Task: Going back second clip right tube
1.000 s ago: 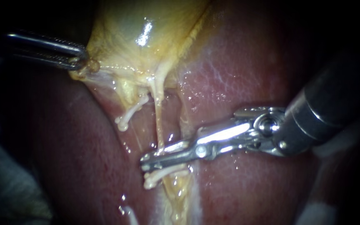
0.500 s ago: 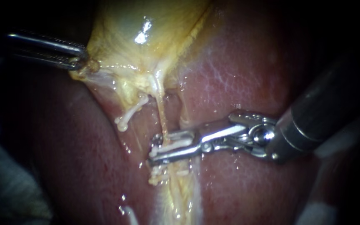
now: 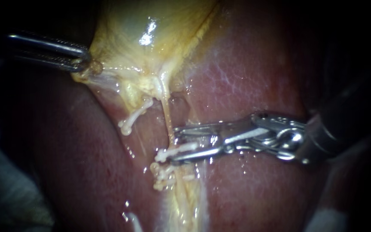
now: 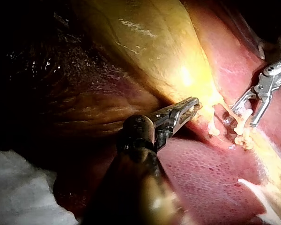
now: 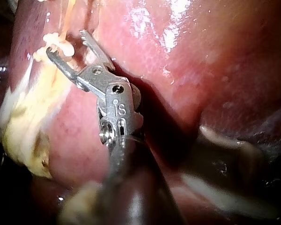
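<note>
Just ahead of my right instrument [image 3: 173, 145], right tube [image 3: 167, 116] runs crosswise to the shaft, white clips [image 3: 164, 174] on it; end effector released, gaping; left instrument [image 3: 80, 62] clenched on gallbladder [image 3: 151, 34]

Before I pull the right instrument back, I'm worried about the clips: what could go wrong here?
1. The right instrument has open jaws close against the right tube, the lower one lying along a white clip. Withdrawing could snag that clip and loosen it.
2. The left instrument grips the gallbladder, and the thin tube looks stretched. Any sideways tug from the jaws might tear it.
</note>
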`<action>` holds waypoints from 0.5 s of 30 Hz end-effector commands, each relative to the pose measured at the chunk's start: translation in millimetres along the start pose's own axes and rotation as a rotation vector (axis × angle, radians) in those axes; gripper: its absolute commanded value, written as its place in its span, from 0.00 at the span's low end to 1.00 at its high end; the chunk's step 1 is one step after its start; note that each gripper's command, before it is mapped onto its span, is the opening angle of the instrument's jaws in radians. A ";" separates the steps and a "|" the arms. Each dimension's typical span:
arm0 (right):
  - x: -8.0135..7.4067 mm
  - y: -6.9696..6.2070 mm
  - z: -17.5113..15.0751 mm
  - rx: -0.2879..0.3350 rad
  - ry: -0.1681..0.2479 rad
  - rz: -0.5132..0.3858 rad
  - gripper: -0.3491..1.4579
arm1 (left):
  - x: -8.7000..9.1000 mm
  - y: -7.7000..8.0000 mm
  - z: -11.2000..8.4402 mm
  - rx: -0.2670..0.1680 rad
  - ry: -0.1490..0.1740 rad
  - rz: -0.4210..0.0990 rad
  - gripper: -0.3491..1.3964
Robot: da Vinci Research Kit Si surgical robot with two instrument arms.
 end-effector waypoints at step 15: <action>3.5 -3.7 -7.4 -0.141 -0.222 -0.279 0.47 | -0.2 0.0 0.6 0.004 0.002 0.001 0.00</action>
